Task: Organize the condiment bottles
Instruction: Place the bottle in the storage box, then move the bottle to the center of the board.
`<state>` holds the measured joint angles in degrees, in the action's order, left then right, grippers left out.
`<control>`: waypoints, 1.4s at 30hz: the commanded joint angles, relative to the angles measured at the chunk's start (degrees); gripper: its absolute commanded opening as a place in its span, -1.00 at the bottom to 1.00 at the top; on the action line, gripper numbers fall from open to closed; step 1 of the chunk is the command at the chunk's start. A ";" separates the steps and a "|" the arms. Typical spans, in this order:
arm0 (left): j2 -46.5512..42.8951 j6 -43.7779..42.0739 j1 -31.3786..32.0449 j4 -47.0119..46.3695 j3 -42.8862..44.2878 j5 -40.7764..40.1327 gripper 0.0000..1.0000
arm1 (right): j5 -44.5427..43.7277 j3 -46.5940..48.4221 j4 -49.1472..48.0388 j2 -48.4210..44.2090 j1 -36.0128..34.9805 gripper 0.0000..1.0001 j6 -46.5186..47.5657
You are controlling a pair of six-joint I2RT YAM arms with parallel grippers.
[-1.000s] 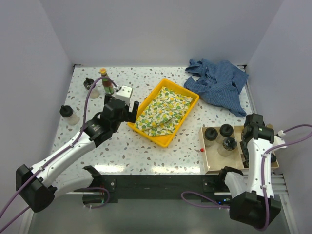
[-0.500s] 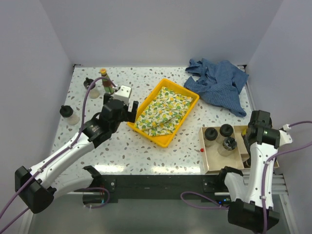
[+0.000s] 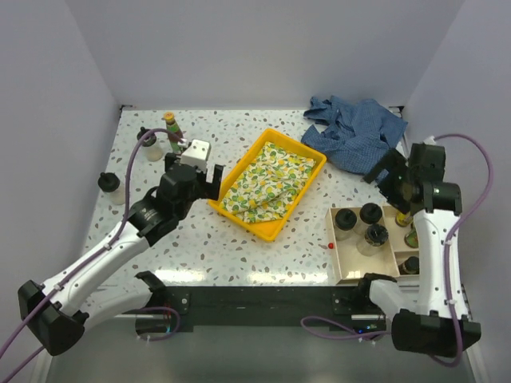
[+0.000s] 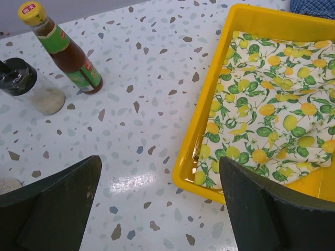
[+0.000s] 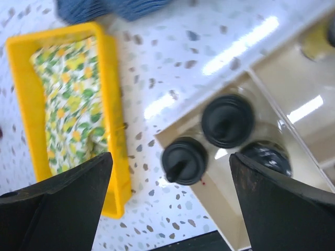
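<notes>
Fingers [image 4: 57, 204] of the left gripper [image 4: 159, 209] and the right gripper [image 5: 170, 204] are spread wide, both empty. Yellow tray [image 3: 316, 156] sits mid-table. Wooden box [image 3: 343, 270] at right holds three black-lidded jars [image 3: 346, 219], with amber bottles [image 3: 412, 237] in its right compartment. Green bottle [image 4: 70, 60] stands far left, a clear jar [image 4: 31, 86] just beside it and a lone jar [image 3: 112, 187] nearer the left edge.

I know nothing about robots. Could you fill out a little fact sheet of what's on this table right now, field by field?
Left gripper: open, empty, green bottle ahead of it
Right gripper: open, empty, above the wooden box
In box: three black-lidded jars, amber bottles in the part beside them
Loose on table: green bottle, far jar, near jar, all at the left
Also there: yellow tray holding lemon-print cloth; blue cloth
</notes>
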<state>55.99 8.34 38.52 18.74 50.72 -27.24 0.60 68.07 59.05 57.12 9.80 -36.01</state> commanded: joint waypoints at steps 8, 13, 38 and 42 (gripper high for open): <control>3.92 1.51 -5.29 -1.43 10.77 2.64 0.95 | 16.70 13.32 -14.12 3.53 -21.31 0.96 16.49; 15.62 1.85 -19.94 -0.73 21.16 9.39 0.76 | 20.93 9.54 -14.66 -3.75 -23.16 0.93 18.43; 56.69 0.90 -32.11 3.15 53.87 7.03 0.56 | 23.39 3.38 -15.80 -14.50 -23.16 0.96 19.75; 55.81 0.36 -32.11 1.83 51.16 7.55 0.56 | 22.95 2.42 -16.51 -14.67 -23.08 0.96 19.05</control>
<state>112.92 9.39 6.74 22.50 103.02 -19.29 23.59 71.13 44.07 42.61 -13.21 -16.86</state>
